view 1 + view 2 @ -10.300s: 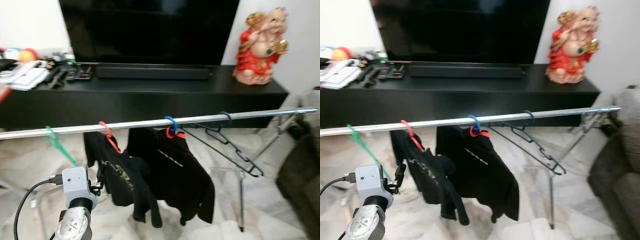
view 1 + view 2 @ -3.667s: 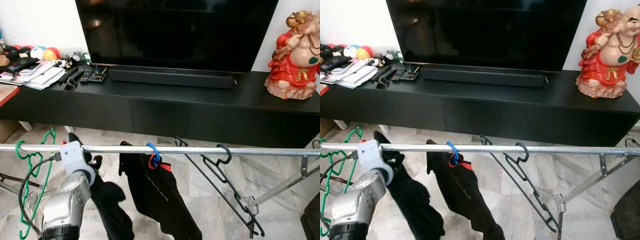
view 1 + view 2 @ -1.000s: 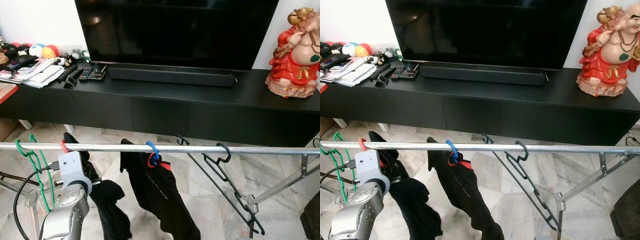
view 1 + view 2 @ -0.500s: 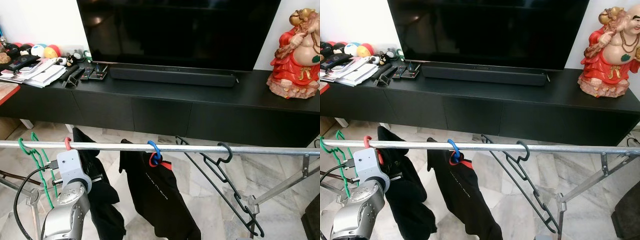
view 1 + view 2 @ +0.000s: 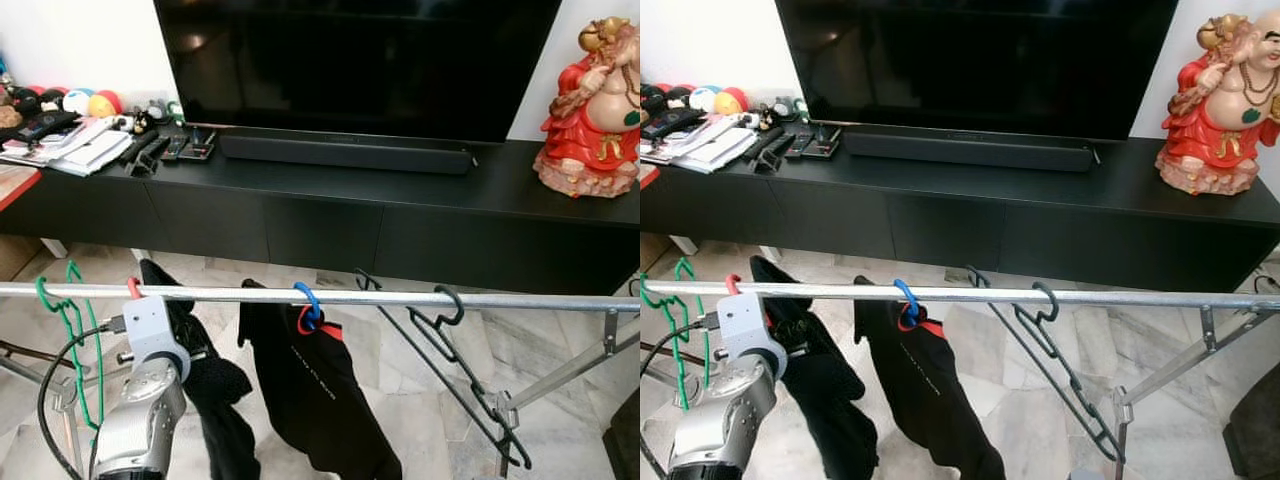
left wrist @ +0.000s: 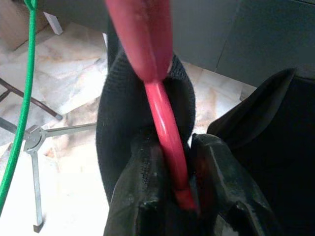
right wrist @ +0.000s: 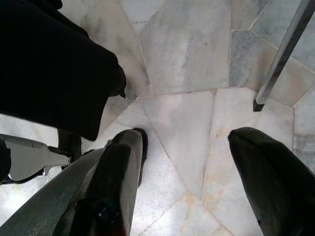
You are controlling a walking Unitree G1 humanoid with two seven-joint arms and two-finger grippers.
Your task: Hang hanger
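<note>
A red hanger (image 6: 162,113) carries a black garment (image 5: 215,400), and its hook (image 5: 132,288) sits over the silver rail (image 5: 400,298). My left gripper (image 6: 174,191) is shut on the red hanger's neck just under the rail, with the garment bunched around its fingers. The left wrist (image 5: 155,335) hangs right below the rail. My right gripper (image 7: 187,140) is open, low over the marble floor, with nothing between its fingers.
Also on the rail: a green hanger (image 5: 70,330) at the left end, a blue-hooked hanger with a black shirt (image 5: 310,390), and an empty black hanger (image 5: 450,340). A black TV console (image 5: 400,210) stands behind. The rack's legs (image 5: 560,375) spread at the right.
The camera is closer and higher than ten seconds ago. Over the last second my left wrist has shifted slightly right under the rail, still gripping the red hanger, and the black garment has swung.
</note>
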